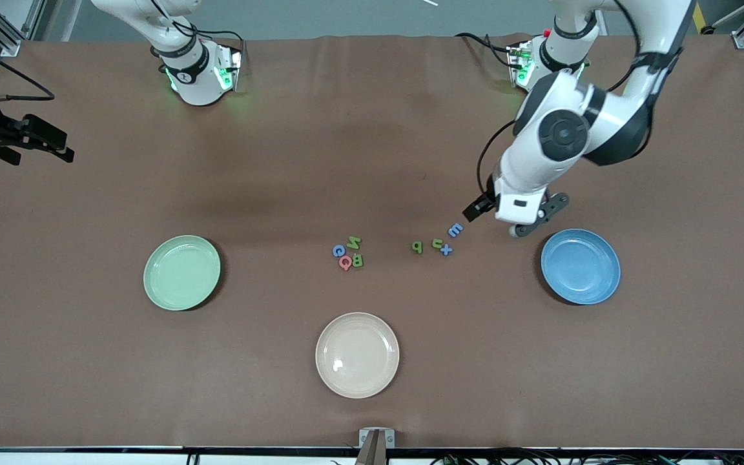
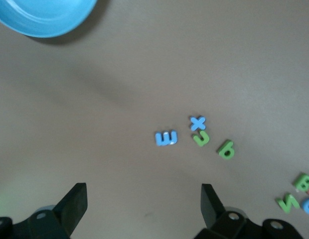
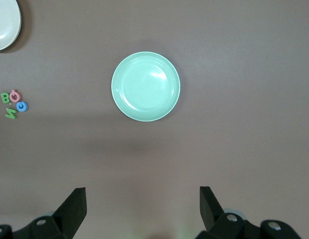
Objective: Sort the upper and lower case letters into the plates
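Observation:
The mint green plate (image 1: 181, 272) (image 3: 145, 86) lies toward the right arm's end of the table. The blue plate (image 1: 580, 265) (image 2: 45, 17) lies toward the left arm's end. Both hold nothing. Between them sit two clusters of letters: green N (image 1: 354, 243), blue G (image 1: 338, 250), a red letter (image 1: 345, 261) and green B (image 1: 358, 260); then green b (image 1: 416, 246), a green letter (image 1: 437, 243), blue x (image 1: 446, 250) and blue m (image 1: 455, 229) (image 2: 166, 138). My left gripper (image 1: 491, 212) (image 2: 144, 206) hangs open beside the blue m. My right gripper (image 3: 143, 209) is open, high over the table near the green plate.
A cream-beige plate (image 1: 357, 354) (image 3: 5, 25) lies nearer the front camera than the letters. A black device (image 1: 23, 139) juts in at the right arm's end. The brown tabletop (image 1: 281, 161) stretches wide between the arm bases and the letters.

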`<state>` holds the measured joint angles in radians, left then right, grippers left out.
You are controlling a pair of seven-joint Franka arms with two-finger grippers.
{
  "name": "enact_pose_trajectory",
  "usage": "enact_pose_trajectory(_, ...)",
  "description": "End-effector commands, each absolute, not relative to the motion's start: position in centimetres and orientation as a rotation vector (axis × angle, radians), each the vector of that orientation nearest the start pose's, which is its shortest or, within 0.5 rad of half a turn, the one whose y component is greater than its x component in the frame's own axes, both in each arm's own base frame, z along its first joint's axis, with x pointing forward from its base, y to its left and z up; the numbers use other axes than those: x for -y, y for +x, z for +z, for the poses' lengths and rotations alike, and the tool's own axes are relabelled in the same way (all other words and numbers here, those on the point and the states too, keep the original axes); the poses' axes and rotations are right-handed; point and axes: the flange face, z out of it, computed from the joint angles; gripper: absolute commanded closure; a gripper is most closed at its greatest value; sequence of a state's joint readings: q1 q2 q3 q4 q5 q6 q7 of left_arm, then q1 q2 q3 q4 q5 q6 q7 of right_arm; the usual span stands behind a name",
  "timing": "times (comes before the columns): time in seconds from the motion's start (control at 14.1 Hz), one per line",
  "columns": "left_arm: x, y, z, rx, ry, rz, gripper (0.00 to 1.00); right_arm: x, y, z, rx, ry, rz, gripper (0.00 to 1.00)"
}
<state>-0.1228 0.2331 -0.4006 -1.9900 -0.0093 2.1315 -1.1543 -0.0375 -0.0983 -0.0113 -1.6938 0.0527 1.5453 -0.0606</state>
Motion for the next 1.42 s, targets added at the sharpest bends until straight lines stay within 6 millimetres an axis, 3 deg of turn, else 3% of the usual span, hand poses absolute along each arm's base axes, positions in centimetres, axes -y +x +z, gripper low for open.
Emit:
enact_pose_trajectory(0.0, 30.4, 50.2, 30.4, 1.125, -2.977, 0.089, 0.00, 2.1, 51.1, 62.1, -0.007, -3.077, 0.064, 0.00)
enact_pose_trajectory(0.28, 31.3, 49.4, 25.7, 1.087, -2.985, 0.034, 0.00, 2.2, 51.1, 62.3, -0.008, -3.076, 0.075, 0.00)
enact_pose_trajectory(0.57, 31.7, 49.3, 22.8, 1.115, -2.988, -0.008, 0.00, 2.4, 51.7, 62.7, -0.017, -3.079, 0.061, 0.00)
enact_pose_trajectory(0.78, 31.5, 48.2, 20.4, 1.099, -3.000, -0.030, 0.00, 2.7, 52.9, 61.2, -0.014, -3.082, 0.097, 0.00)
enact_pose_trajectory(0.92, 31.1, 47.9, 19.2, 1.073, -2.993, -0.022, 0.00, 2.8, 55.3, 57.8, -0.003, -3.071, 0.182, 0.00)
enact_pose_trajectory(1.07, 30.8, 47.9, 18.2, 1.055, -2.991, -0.018, 0.00, 3.1, 56.8, 57.3, -0.002, -3.084, 0.175, 0.00)
enact_pose_trajectory(1.28, 30.6, 47.6, 17.4, 1.042, -2.994, -0.012, 0.00, 3.8, 59.9, 51.1, -0.018, -3.072, 0.307, 0.00)
enact_pose_trajectory(1.35, 30.5, 47.6, 17.2, 1.043, -2.992, -0.007, 0.00, 4.3, 60.6, 50.6, -0.027, -3.072, 0.309, 0.00)
